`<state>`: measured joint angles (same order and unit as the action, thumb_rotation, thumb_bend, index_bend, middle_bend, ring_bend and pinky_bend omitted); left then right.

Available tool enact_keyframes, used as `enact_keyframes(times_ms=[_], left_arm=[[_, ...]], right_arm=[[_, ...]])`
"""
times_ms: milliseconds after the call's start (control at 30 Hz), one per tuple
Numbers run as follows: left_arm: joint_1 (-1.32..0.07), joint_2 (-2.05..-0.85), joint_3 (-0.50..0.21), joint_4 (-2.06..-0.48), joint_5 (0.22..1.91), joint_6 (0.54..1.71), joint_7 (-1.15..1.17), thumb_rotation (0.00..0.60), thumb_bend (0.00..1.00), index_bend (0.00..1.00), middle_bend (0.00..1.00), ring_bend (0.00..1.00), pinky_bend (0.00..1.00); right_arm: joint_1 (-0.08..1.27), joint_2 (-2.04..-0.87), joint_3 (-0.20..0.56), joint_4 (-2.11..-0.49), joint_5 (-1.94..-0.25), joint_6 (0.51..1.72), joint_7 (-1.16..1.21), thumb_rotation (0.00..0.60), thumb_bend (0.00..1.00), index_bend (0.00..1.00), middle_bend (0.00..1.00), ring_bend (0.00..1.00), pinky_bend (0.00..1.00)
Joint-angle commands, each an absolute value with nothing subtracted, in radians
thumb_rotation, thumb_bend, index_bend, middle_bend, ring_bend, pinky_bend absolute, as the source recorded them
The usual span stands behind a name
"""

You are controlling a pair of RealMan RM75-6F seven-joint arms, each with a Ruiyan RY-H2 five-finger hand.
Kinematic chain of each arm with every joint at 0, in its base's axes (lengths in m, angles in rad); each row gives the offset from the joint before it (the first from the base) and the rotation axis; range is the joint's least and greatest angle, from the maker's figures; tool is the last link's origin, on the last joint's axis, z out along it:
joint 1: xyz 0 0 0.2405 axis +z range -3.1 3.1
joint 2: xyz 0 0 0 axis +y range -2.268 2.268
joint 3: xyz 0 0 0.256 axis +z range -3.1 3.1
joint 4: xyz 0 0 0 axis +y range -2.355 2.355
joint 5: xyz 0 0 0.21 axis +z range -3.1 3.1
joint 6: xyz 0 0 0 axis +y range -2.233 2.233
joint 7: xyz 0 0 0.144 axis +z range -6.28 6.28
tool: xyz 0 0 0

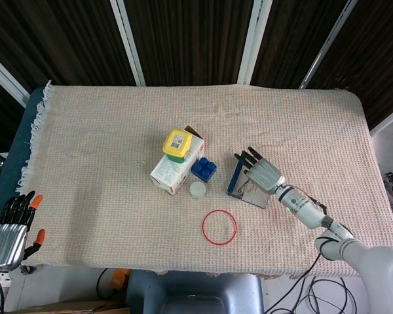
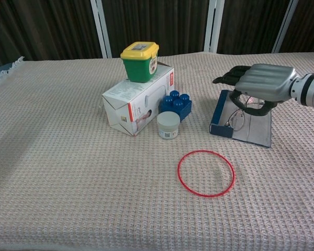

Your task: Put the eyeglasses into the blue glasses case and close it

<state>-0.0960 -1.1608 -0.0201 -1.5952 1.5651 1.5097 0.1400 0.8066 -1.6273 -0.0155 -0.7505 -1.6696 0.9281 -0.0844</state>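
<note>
The blue glasses case [image 1: 234,180] [image 2: 218,118] lies open right of the table's middle, its grey lining [image 2: 257,132] facing up. My right hand [image 1: 261,173] [image 2: 262,82] hovers palm down over the case and holds the thin-framed eyeglasses [image 2: 237,117] [image 1: 246,190] under its fingers. The glasses hang over the case's left half, close to the lining; whether they touch it I cannot tell. My left hand [image 1: 10,226] stays off the table's near left corner, fingers spread, holding nothing.
Left of the case stand a white carton [image 1: 171,173] [image 2: 136,103] with a yellow-lidded green tub [image 1: 177,144] [image 2: 140,61] on it, a blue brick [image 1: 204,169] [image 2: 177,104] and a small white jar [image 1: 198,190] [image 2: 168,125]. A red ring [image 1: 219,227] [image 2: 206,173] lies nearer the front edge.
</note>
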Motion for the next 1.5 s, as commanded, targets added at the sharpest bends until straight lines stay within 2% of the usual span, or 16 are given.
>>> enact_keyframes(times_ms=[33,300,533,733,900,1167,1300,1500], left_arm=[[-0.096,-1.161,-0.019,-1.595,1.567,1.51,0.14,0.6,0.41,0.0,0.0,0.0,0.04],[-0.097,-1.159,-0.015,-1.591,1.574,1.511,0.136,0.6,0.41,0.0,0.0,0.0,0.04],[-0.097,-1.159,-0.008,-1.591,1.585,1.509,0.139,0.6,0.41,0.0,0.0,0.0,0.04],[-0.096,-1.159,-0.005,-1.592,1.589,1.512,0.142,0.6,0.41,0.0,0.0,0.0,0.04],[-0.095,-1.157,-0.004,-1.593,1.592,1.515,0.141,0.6,0.41,0.0,0.0,0.0,0.04],[-0.091,-1.157,-0.002,-1.594,1.598,1.523,0.141,0.6,0.41,0.0,0.0,0.0,0.04],[-0.089,-1.159,0.0,-1.596,1.602,1.526,0.146,0.6,0.41,0.0,0.0,0.0,0.04],[-0.09,-1.163,-0.002,-1.598,1.599,1.524,0.155,0.6,0.41,0.0,0.0,0.0,0.04]], right_arm=[[0.816,-1.639,-0.013,-0.748,-1.665,0.92,-0.091,0.6,0.6,0.73,0.01,0.0,0.0],[0.829,-1.66,-0.017,-0.742,-1.664,0.921,-0.111,0.6,0.6,0.69,0.01,0.0,0.0],[0.834,-1.674,-0.01,-0.733,-1.653,0.927,-0.124,0.6,0.6,0.55,0.02,0.0,0.0],[0.827,-1.676,-0.002,-0.732,-1.646,0.967,-0.113,0.6,0.44,0.51,0.02,0.0,0.0],[0.792,-1.65,-0.004,-0.742,-1.64,1.026,-0.084,0.6,0.36,0.49,0.02,0.0,0.0],[0.675,-1.57,-0.053,-0.789,-1.667,1.185,-0.044,0.6,0.34,0.47,0.02,0.0,0.0],[0.628,-1.583,-0.086,-0.712,-1.691,1.239,0.023,0.6,0.33,0.49,0.02,0.0,0.0],[0.6,-1.657,-0.121,-0.531,-1.72,1.254,0.137,0.6,0.33,0.5,0.02,0.0,0.0]])
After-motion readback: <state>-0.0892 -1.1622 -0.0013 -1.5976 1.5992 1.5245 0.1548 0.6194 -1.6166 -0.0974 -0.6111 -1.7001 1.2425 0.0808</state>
